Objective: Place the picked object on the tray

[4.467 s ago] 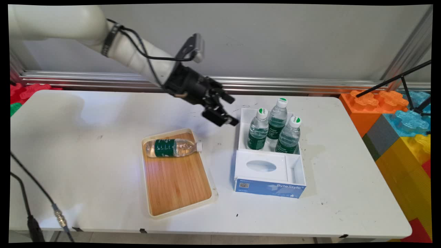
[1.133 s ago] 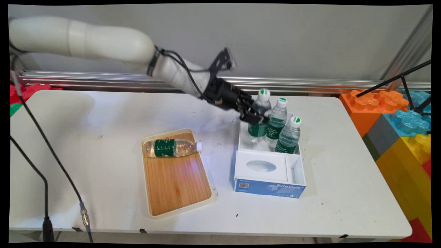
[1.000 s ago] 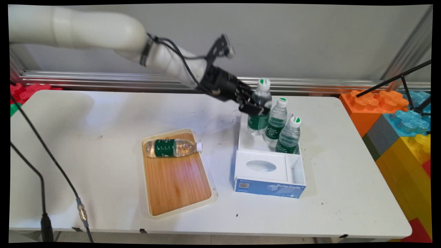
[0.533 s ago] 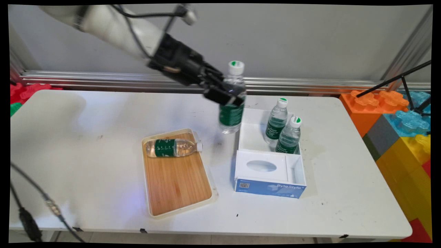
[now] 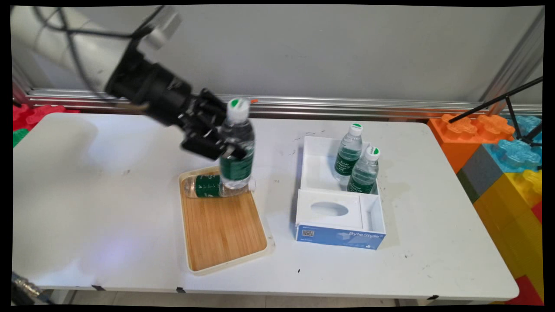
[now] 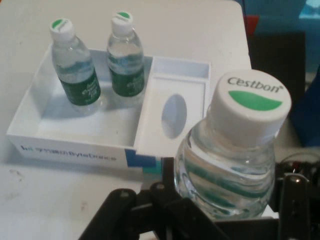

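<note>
Held bottle (image 5: 236, 145): upright, clear with green label and white cap, left of centre in the main view, above the tray's far end.
End effector (image 5: 217, 141): black, clamped on the held bottle's upper body from the left.
Tray (image 5: 223, 225): wooden, cream rim, on the table (image 5: 108, 195), centre frame.
Lying bottle (image 5: 208, 186): on its side at the tray's far end.
White box (image 5: 312, 164): right of centre; two standing bottles (image 5: 357, 162) in its far compartment.
</note>
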`<state>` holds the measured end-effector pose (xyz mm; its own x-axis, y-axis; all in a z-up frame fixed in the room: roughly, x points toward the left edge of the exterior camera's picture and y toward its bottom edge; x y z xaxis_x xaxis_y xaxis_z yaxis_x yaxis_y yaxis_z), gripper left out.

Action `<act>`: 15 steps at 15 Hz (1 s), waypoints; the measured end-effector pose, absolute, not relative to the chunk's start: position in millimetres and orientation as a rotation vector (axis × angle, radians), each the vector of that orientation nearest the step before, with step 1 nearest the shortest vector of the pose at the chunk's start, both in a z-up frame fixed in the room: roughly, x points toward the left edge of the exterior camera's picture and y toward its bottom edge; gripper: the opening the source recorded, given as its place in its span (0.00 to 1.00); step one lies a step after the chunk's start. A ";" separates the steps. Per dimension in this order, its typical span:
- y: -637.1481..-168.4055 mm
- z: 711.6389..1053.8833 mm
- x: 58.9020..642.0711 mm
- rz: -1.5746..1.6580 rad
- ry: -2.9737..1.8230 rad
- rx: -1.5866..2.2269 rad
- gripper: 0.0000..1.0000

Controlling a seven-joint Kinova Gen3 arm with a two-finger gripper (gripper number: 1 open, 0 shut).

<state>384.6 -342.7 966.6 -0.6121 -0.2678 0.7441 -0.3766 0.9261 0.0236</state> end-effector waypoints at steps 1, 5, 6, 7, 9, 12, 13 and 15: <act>-335.0 961.5 389.9 0.190 -2.274 0.427 0.00; -316.9 937.3 395.2 0.238 -2.287 0.344 0.00; -314.9 929.2 395.7 0.240 -2.290 0.328 0.00; -313.7 921.8 396.2 0.237 -2.293 0.319 0.00; -313.1 903.4 396.9 0.218 -2.300 0.301 0.00; -317.9 878.0 397.0 0.174 -2.313 0.297 0.00; -319.6 871.7 397.0 0.162 -2.316 0.297 0.00; -326.3 851.7 395.8 0.122 -2.321 0.306 0.00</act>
